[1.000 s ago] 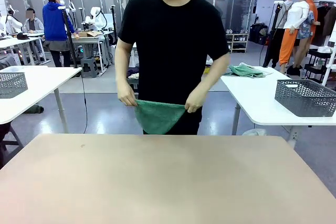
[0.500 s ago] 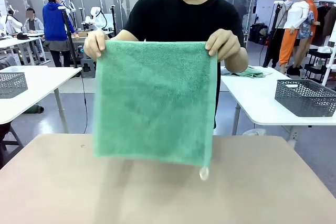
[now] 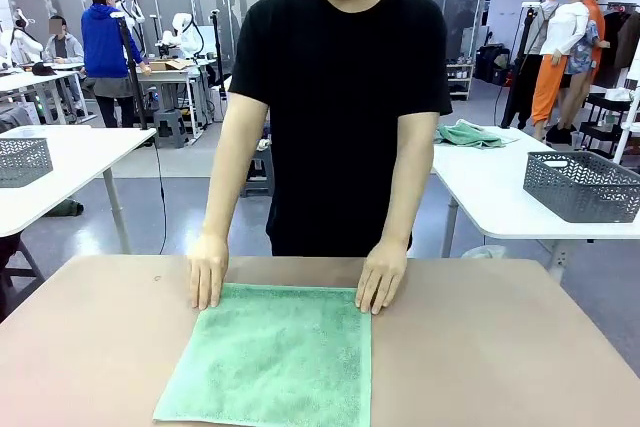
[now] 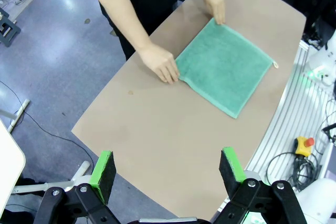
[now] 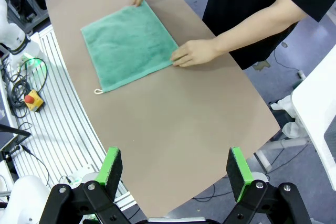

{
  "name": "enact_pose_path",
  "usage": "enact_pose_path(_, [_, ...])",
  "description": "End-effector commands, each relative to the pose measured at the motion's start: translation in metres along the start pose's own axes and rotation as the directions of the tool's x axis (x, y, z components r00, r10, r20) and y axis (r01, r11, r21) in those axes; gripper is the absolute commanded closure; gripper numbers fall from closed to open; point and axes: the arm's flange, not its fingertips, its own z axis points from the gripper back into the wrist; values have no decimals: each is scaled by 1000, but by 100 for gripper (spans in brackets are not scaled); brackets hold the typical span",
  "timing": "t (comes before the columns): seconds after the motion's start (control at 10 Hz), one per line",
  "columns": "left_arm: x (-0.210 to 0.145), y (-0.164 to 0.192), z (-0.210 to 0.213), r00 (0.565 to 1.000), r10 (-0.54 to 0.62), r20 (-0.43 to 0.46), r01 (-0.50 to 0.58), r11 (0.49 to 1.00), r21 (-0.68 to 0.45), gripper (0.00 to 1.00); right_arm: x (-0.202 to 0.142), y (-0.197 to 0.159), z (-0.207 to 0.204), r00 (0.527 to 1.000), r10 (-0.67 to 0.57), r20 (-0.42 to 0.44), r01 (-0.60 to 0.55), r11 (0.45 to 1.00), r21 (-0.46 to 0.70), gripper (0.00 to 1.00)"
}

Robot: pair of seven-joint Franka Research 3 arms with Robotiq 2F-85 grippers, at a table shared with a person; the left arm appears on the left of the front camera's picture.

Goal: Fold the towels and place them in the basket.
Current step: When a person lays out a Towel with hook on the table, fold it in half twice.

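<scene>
Left fingers and right fingers gape wide and empty, with the flat green towel well ahead of both alike.

Well ahead of the left tool, the person's hands hide the green towel's far corners; the front view's bottom edge cuts its near edge.

- Green towel: terry cloth, short nubby pile, matt. Thin cord loop at one corner.
- Table: smooth tan top, matt with a faint sheen; looks laminate.
- Left gripper, right gripper: black matt housings; green pads dull, rubbery-looking.
- Person's shirt: black cloth, matt.
- Floor: grey, glossy, reflecting the lights.
- Rails by the table edge: ribbed bare metal, satin.
</scene>
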Motion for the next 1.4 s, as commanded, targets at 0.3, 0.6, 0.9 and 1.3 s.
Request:
enact_pose_path(0.3, [1, 0, 0, 1000, -9, 9, 9, 1000, -7, 0, -1, 0, 0, 1000, 14, 7, -14, 1000, 7, 0])
enact_pose_path(0.6, [1, 0, 0, 1000, -9, 9, 9, 1000, -7, 0, -1, 0, 0, 1000, 14, 7, -14, 1000, 7, 0])
enact_pose_path(0.9, [1, 0, 0, 1000, -9, 9, 9, 1000, -7, 0, -1, 0, 0, 1000, 14, 7, -14, 1000, 7, 0])
enact_pose_path(1.3, [1, 0, 0, 1000, -9, 9, 9, 1000, -7, 0, -1, 0, 0, 1000, 14, 7, -14, 1000, 7, 0])
